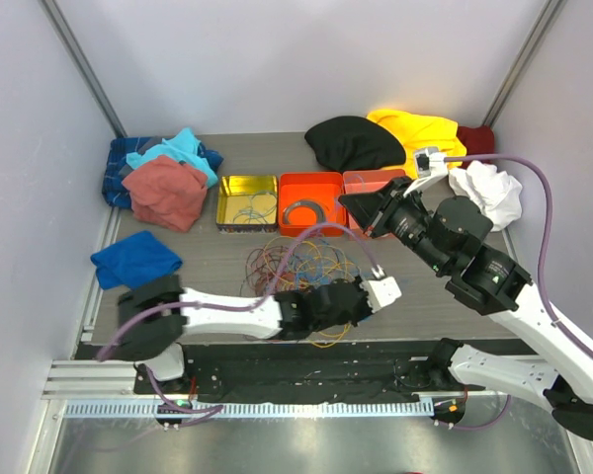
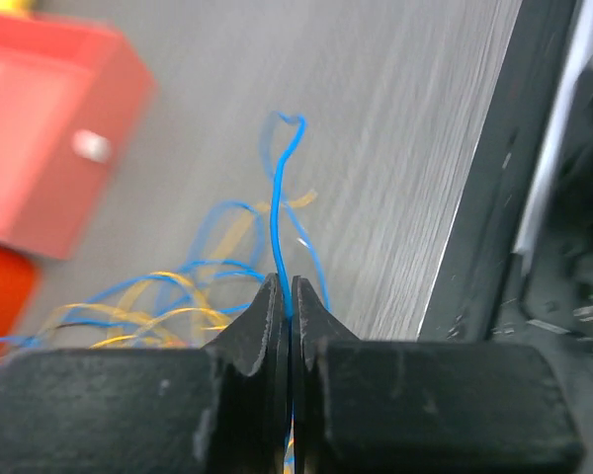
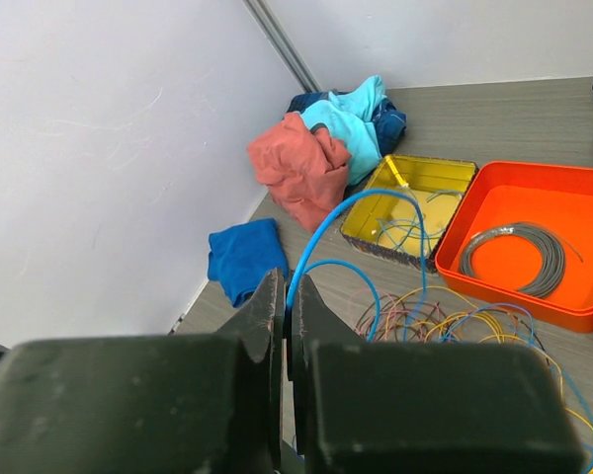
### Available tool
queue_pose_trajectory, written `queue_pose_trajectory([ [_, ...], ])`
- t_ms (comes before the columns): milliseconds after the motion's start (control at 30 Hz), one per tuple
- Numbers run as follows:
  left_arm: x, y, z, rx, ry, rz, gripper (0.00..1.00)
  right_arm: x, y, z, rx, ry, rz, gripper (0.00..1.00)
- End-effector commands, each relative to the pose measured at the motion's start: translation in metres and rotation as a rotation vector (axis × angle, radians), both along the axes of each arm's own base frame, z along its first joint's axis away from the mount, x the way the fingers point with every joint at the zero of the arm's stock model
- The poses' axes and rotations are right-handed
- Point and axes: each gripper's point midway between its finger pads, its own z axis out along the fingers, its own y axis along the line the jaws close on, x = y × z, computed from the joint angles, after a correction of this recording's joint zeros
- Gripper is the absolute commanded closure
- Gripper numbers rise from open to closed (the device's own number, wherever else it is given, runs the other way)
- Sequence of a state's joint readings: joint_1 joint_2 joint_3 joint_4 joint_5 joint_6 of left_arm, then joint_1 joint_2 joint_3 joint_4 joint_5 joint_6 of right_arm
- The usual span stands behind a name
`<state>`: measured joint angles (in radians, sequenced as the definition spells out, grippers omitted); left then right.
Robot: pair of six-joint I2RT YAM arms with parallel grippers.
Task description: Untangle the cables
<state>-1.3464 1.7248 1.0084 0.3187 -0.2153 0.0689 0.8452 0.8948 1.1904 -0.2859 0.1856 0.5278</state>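
Cables (image 1: 296,262) tangled, grey coil (image 1: 303,212) in orange tray (image 1: 328,191)

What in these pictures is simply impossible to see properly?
Top view: the left arm covers the near part of the cables.
Left wrist view: the red box is too blurred to tell what it holds.
Wrist views: each pair of jaws pinches a blue cable, but the tangle hides whether it is one cable.
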Motion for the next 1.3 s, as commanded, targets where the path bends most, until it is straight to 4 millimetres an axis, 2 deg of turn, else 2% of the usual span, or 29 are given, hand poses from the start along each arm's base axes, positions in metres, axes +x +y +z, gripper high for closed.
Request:
queue_pose_trajectory([
  [0, 0.005, 0.037, 0.100, -0.237, 0.008, 0.141, 1.00, -0.002, -0.009, 0.005, 0.006, -0.030, -0.026, 0.99],
  [33, 0.006, 0.056, 0.131, -0.301, 0.010, 0.176, 1.00, -0.002, -0.014, 0.003, 0.005, -0.031, -0.045, 0.99],
  [100, 0.014, 0.085, 0.147, -0.337, 0.023, 0.283, 1.00, 0.001, -0.018, -0.010, -0.010, -0.014, -0.072, 0.99],
  [133, 0.013, 0.106, 0.175, -0.416, 0.019, 0.304, 1.00, 0.001, -0.022, -0.012, -0.009, -0.013, -0.087, 0.99],
  [200, 0.016, 0.130, 0.181, -0.463, 0.023, 0.360, 1.00, 0.003, -0.022, -0.024, -0.016, 0.006, -0.100, 0.99],
  [233, 0.014, 0.146, 0.197, -0.520, 0.023, 0.370, 1.00, 0.003, -0.020, -0.027, -0.014, 0.014, -0.092, 0.99],
  [367, 0.016, 0.173, 0.196, -0.558, 0.021, 0.416, 1.00, 0.003, -0.009, -0.039, -0.006, 0.040, -0.057, 0.99],
  [533, 0.020, 0.184, 0.201, -0.651, 0.034, 0.449, 1.00, 0.000, 0.010, -0.040, 0.035, 0.059, 0.021, 0.99],
  [633, 0.029, 0.182, 0.203, -0.702, 0.061, 0.458, 1.00, -0.008, 0.025, -0.041, 0.077, 0.069, 0.102, 0.99],
  [767, 0.045, 0.174, 0.195, -0.702, 0.079, 0.478, 0.95, -0.024, 0.040, -0.030, 0.131, 0.063, 0.225, 0.99],
  [867, 0.059, 0.179, 0.191, -0.717, 0.089, 0.520, 0.97, -0.031, 0.044, -0.022, 0.156, 0.060, 0.270, 0.99],
  [967, 0.081, 0.193, 0.183, -0.734, 0.107, 0.621, 1.00, -0.039, 0.044, -0.017, 0.158, 0.053, 0.303, 0.99],
  [1000, 0.093, 0.204, 0.183, -0.741, 0.103, 0.670, 1.00, -0.041, 0.042, -0.015, 0.159, 0.047, 0.305, 0.99],
  [1067, 0.103, 0.211, 0.190, -0.780, 0.126, 0.694, 1.00, -0.040, 0.041, -0.016, 0.143, 0.042, 0.300, 0.99],
  [1167, 0.112, 0.210, 0.206, -0.804, 0.134, 0.622, 1.00, -0.043, 0.043, -0.019, 0.133, 0.044, 0.318, 0.99],
  [1267, 0.114, 0.200, 0.209, -0.796, 0.159, 0.578, 1.00, -0.048, 0.048, -0.018, 0.143, 0.039, 0.365, 0.99],
])
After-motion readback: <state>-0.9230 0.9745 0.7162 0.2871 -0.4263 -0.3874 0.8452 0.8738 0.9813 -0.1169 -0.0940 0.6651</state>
